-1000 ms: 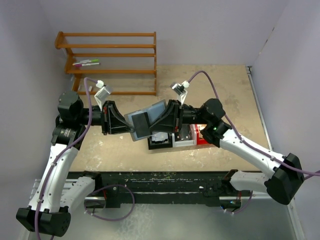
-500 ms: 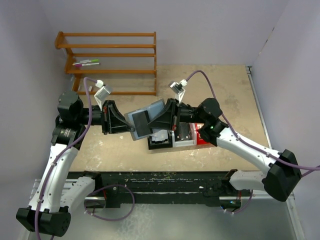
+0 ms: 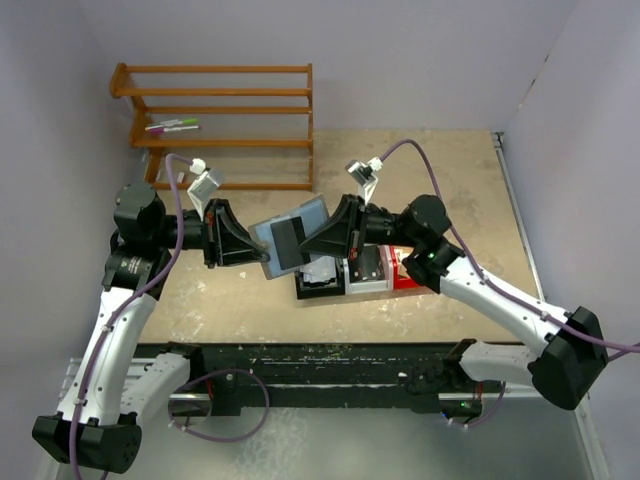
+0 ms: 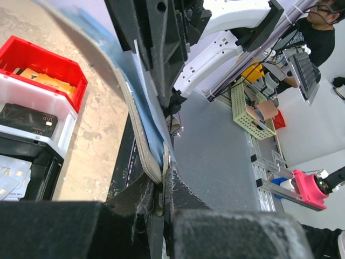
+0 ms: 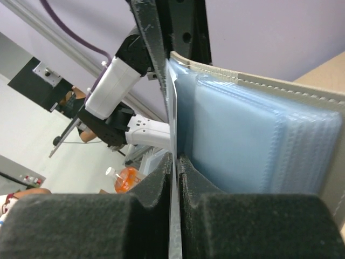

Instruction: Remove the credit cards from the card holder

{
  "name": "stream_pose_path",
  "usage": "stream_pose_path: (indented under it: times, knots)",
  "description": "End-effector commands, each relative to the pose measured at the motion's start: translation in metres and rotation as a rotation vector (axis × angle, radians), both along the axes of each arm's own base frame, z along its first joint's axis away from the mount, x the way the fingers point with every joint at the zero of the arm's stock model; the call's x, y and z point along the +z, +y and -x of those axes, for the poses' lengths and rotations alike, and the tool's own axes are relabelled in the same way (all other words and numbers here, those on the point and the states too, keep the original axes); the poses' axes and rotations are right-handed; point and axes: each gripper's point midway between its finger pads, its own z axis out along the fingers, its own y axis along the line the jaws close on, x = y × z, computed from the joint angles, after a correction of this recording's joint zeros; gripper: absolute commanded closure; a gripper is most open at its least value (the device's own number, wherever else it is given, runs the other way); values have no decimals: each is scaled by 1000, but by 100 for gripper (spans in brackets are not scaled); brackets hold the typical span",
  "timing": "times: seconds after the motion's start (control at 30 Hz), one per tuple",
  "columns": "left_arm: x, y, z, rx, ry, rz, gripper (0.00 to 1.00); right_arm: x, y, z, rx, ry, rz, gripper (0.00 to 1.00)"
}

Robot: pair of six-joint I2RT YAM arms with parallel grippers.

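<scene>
The card holder (image 3: 292,238), a blue-grey folding wallet with a darker panel, is held up above the table between both arms. My left gripper (image 3: 262,256) is shut on its lower left edge; in the left wrist view the jaws (image 4: 161,181) pinch the holder's edge (image 4: 141,135). My right gripper (image 3: 318,243) meets the holder from the right. Its pads (image 5: 175,162) are shut on a thin pale grey credit card (image 5: 173,108), seen edge-on against the holder's blue pockets (image 5: 242,140). A tan-gold card (image 4: 46,82) and a black card (image 4: 27,120) lie in bins below.
Under the holder stand a black bin (image 3: 320,283), a white bin (image 3: 368,272) and a red bin (image 3: 405,270) in a row. A wooden shelf rack (image 3: 225,120) with markers (image 3: 175,126) stands at the back left. Walls close in on the left, back and right.
My right gripper has closed on the pale card's edge and its wrist has shifted a little. The holder has tilted slightly. The left arm holds still.
</scene>
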Motion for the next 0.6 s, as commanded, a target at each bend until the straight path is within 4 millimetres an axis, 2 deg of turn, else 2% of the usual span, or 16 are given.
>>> stream_pose_path:
  times: [0.0,0.07,0.13,0.27,0.57]
  knots:
    - [21,0,2,10,-97,18,100,20,-1,3,13,-64,-48,89]
    - [21,0,2,8,-99,18,100,16,-2,5,24,-46,-39,90]
    - [20,0,2,7,-97,18,100,20,-5,9,27,-46,-57,91]
    - [21,0,2,5,-98,18,100,25,-7,9,15,-53,-69,100]
    - [24,1,5,0,-110,21,100,19,-16,6,-22,-57,-31,100]
